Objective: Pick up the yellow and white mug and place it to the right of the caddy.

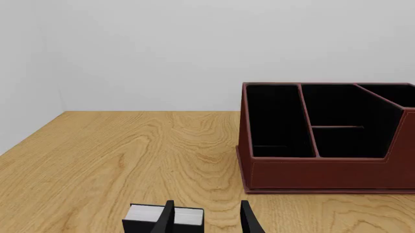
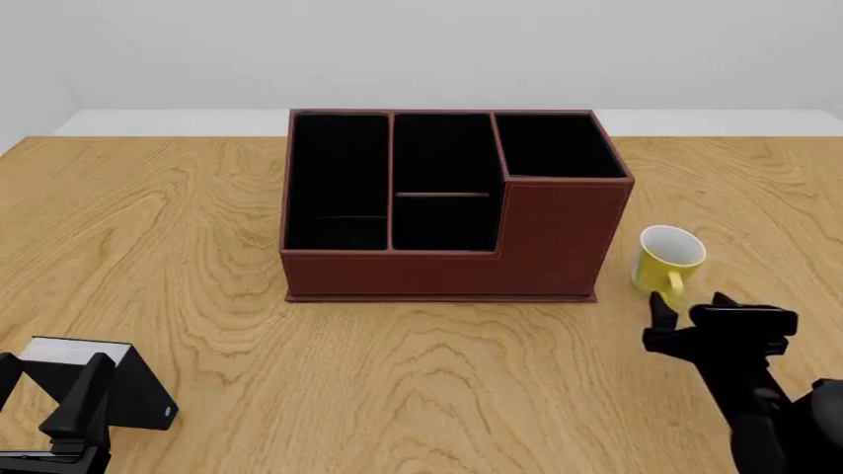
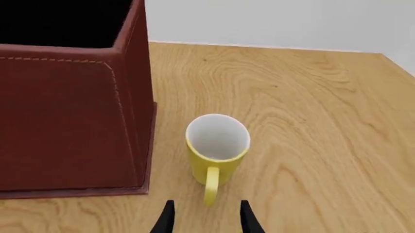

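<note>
The mug (image 2: 669,257) stands upright just right of the caddy (image 2: 448,202) — a box (image 2: 113,380) lies well left, nearer.

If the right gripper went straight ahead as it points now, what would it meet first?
Probably the handle of the yellow and white mug, which points back toward the open right gripper, just ahead of its jaws; depth is uncertain.

Caddy (image 2: 448,212) crowds mug's (image 2: 668,259) left — right side open.

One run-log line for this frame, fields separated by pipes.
mug: upright on table, right of caddy, handle toward right gripper | right gripper: open, empty, near handle | left gripper: open, near black box
</note>
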`<state>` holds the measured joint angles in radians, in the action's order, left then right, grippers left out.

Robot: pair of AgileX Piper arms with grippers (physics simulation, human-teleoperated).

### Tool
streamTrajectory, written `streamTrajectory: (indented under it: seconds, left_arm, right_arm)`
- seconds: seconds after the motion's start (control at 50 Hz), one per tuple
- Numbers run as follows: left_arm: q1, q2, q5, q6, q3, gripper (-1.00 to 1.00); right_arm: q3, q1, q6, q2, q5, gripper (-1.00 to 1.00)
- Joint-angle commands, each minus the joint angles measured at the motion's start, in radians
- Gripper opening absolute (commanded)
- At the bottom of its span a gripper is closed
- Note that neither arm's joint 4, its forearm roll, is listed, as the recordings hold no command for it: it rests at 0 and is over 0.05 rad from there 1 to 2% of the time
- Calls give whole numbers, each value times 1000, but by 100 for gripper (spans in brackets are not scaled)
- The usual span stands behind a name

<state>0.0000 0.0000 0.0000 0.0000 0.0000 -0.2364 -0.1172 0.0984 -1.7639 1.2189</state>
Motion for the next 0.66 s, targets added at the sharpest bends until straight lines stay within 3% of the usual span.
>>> streamTrajectory:
  seconds: [0.02, 0.38, 0.66]
  left_arm:
    - [0, 0, 0, 0, 0, 100]
    - [0, 0, 0, 0, 0, 100]
    - [0, 0, 0, 0, 0, 100]
  right_arm:
    - [56, 3, 10, 77, -1, 100]
    - [119, 0, 28, 204, -34, 100]
    - [150, 7, 31, 349, -126, 100]
